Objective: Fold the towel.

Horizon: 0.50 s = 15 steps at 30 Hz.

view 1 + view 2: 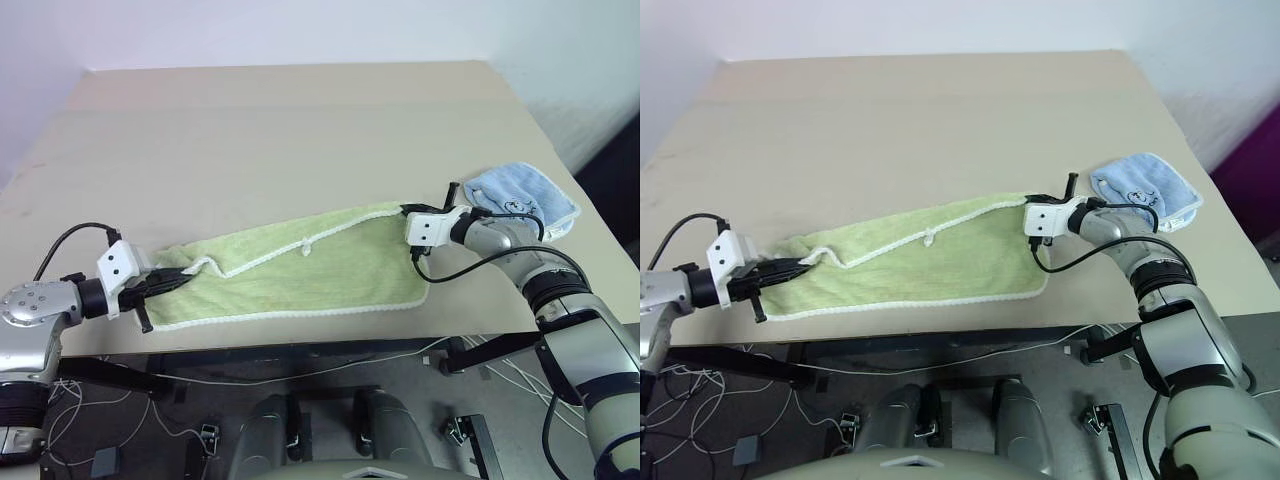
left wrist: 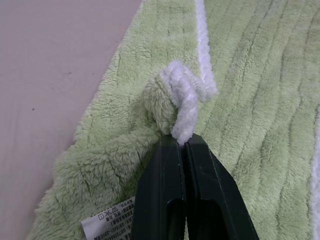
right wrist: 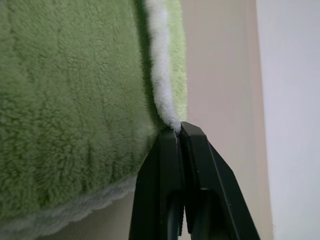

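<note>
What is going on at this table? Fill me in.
A two-armed robot is folding a light green towel that lies stretched along the near edge of the table. The left gripper is shut on the towel's left corner, and the right gripper is shut on the white piping at its far right corner. A small light blue cloth lies beyond the right arm, untouched.

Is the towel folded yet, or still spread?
Partly folded: the towel lies doubled lengthwise, its piped edge crossing its top, both grippers pinching its ends.
</note>
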### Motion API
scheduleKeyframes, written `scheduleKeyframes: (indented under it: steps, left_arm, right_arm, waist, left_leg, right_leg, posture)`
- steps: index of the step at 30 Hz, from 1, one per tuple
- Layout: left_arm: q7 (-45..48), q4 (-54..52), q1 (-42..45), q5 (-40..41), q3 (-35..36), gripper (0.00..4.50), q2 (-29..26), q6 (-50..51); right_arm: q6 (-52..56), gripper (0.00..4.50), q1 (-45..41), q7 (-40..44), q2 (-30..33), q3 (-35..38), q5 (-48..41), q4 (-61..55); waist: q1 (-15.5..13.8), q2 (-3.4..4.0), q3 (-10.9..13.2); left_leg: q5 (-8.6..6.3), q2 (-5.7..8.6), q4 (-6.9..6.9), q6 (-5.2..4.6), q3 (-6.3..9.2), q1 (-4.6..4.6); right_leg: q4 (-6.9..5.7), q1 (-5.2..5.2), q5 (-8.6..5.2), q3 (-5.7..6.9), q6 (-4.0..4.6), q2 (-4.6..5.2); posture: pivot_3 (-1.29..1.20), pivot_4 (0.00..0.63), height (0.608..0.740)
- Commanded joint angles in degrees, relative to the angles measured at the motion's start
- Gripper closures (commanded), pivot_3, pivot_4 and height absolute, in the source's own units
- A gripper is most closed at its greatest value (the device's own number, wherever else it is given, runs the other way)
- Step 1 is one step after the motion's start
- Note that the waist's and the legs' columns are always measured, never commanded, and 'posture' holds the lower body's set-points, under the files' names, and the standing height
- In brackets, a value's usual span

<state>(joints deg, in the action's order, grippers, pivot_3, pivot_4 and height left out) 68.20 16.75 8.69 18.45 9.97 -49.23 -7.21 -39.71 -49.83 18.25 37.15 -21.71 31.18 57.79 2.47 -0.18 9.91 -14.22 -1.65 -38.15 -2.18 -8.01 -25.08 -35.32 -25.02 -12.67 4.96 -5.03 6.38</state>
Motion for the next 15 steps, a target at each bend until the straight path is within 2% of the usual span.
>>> scheduleKeyframes:
  steps: [1,8,15]
  left_arm:
    - [-0.5,-0.5,0.3,-0.1,0.8,4.50,0.3,-1.1]
    - [-5.8,3.0,6.2,-0.8,2.1,4.50,2.3,-0.3]
    - [-15.2,14.6,22.6,-3.0,2.7,4.50,4.1,-1.6]
  right_arm:
    - [-0.7,4.44,0.0,-0.4,1.1,1.3,-1.2,-0.8]
    - [-0.3,4.44,-0.8,-0.1,2.9,3.5,-3.1,-2.5]
    - [2.5,4.44,-7.0,4.1,4.8,7.7,-7.9,-1.3]
  waist:
    - [0.0,0.00,0.0]
    - [-0.2,0.00,0.0]
    - [-0.2,0.00,0.0]
  left_leg:
    - [0.00,0.00,0.00,0.00,0.00,0.00]
    - [0.00,0.00,0.00,0.00,0.01,0.00]
    - [0.01,0.02,-0.01,-0.01,0.01,0.01]
  right_leg:
    - [0.00,0.00,0.00,0.00,0.00,0.00]
    - [-0.01,0.01,0.00,0.00,0.00,0.00]
    - [0.00,0.05,0.01,0.01,-0.02,0.00]
  posture:
    - [0.00,0.150,0.740]
    - [0.00,0.150,0.740]
    - [0.00,0.150,0.740]
